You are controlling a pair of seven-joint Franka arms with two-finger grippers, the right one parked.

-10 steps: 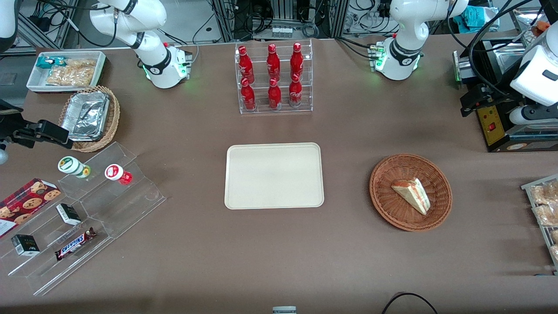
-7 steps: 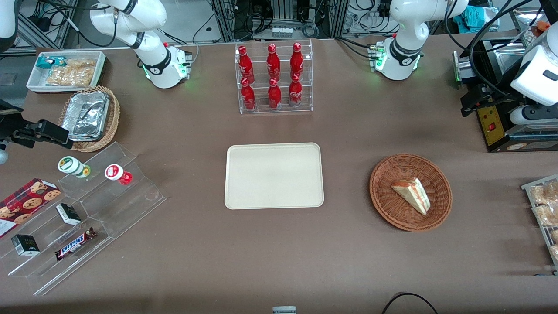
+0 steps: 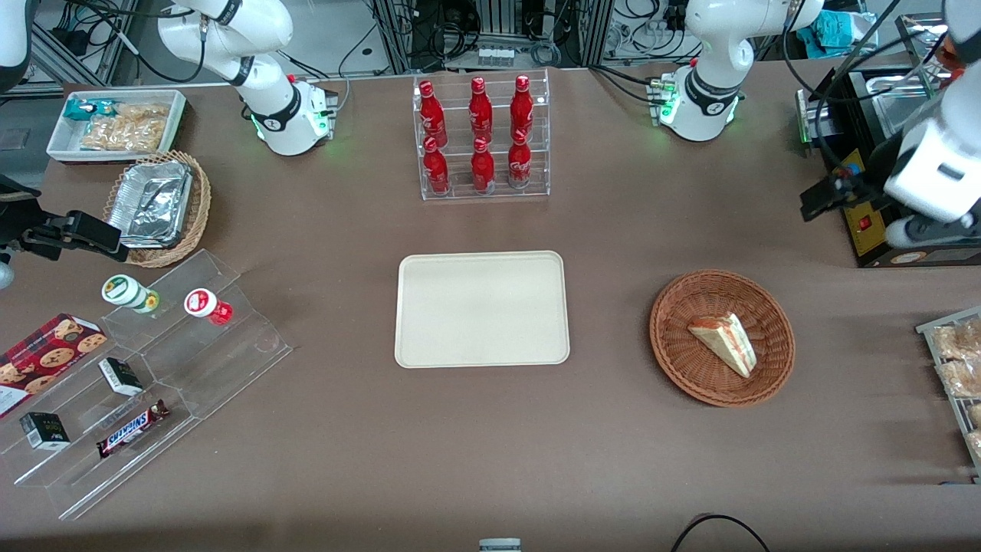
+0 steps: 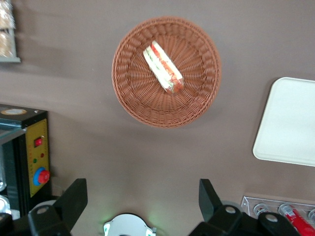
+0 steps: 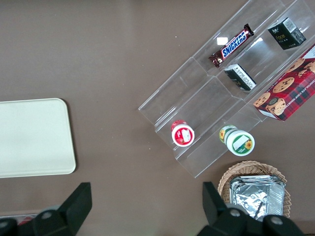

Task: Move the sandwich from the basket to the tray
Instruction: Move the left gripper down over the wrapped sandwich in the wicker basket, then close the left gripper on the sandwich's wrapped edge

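Observation:
The sandwich [image 3: 724,343] [image 4: 163,68], a white wedge with red and green filling, lies in the round reddish-brown wicker basket [image 3: 678,353] [image 4: 133,93]. The cream tray [image 3: 481,308] [image 4: 290,123] sits flat in the middle of the table, beside the basket, with nothing on it. My left gripper [image 3: 821,199] [image 4: 141,201] hangs high above the table toward the working arm's end, farther from the front camera than the basket. Its fingers [image 4: 74,199] stand wide open and hold nothing.
A black control box with a red button [image 3: 866,222] [image 4: 35,162] stands close under the gripper. A wire rack of pastries [image 3: 954,368] lies at the table edge nearer the camera. A clear rack of red bottles [image 3: 481,138] stands farther back than the tray.
My left arm has swung lower and slightly toward the table's middle, carrying the open gripper with it. The sandwich, basket and tray have not moved.

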